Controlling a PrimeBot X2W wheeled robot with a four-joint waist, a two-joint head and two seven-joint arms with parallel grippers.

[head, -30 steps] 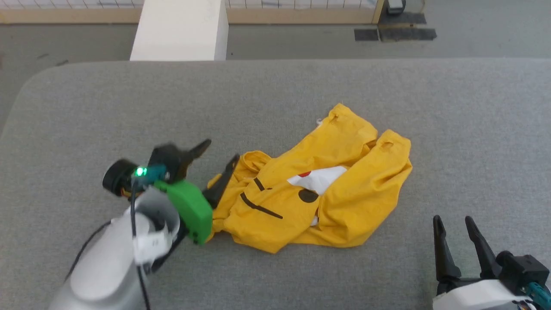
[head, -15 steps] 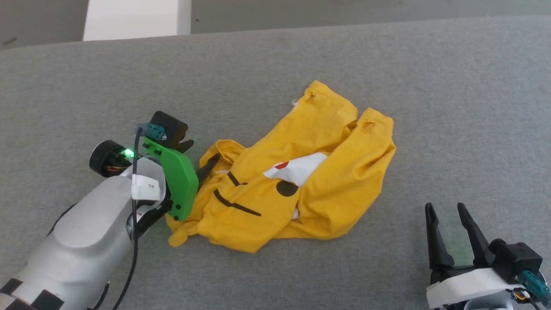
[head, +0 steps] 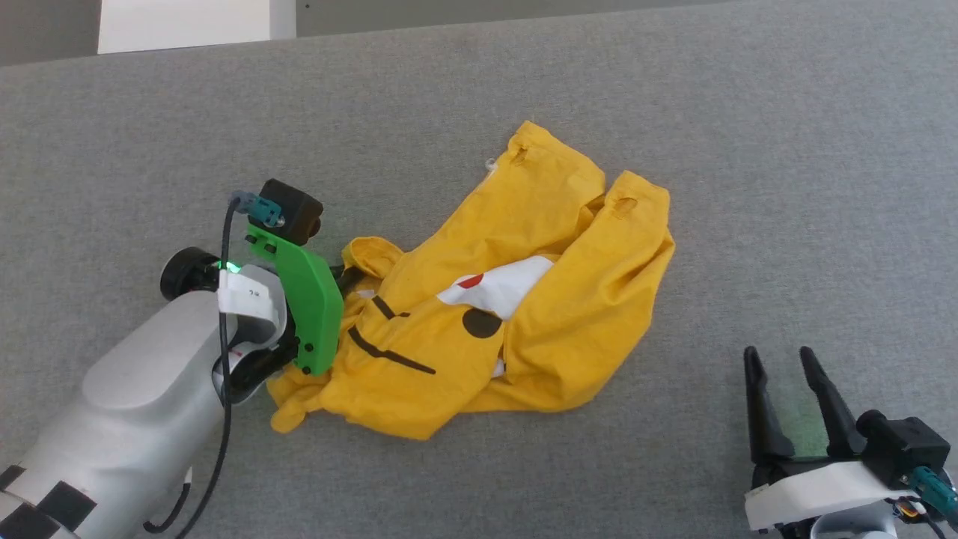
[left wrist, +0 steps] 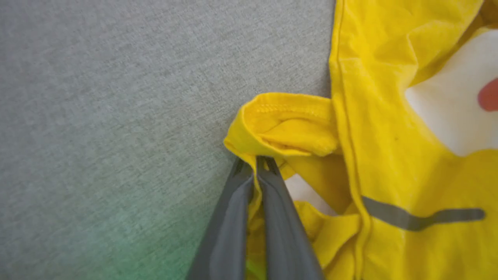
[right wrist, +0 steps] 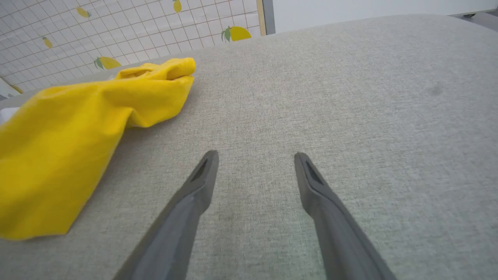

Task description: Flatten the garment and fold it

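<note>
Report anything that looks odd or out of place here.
The garment lies crumpled in a heap on the grey surface, print half buried in folds; two slit-like marks near its far edge may be holes. Nothing else odd.

Pale-shelled arms, dark fingers, one green bracket

The left arm's rounded silver-grey shell (head: pixel 127 404) bears black bands near its base. A thin black cable (head: pixel 224 419) runs up to a teal plug (head: pixel 263 209) beside a black box, above a bright green plastic bracket (head: pixel 310 314) with dark screws. The left gripper (left wrist: pixel 255 160) and the right gripper (head: pixel 778 353) have long, tapered dark grey fingers; the right one has a white base (head: pixel 816 486).
</note>
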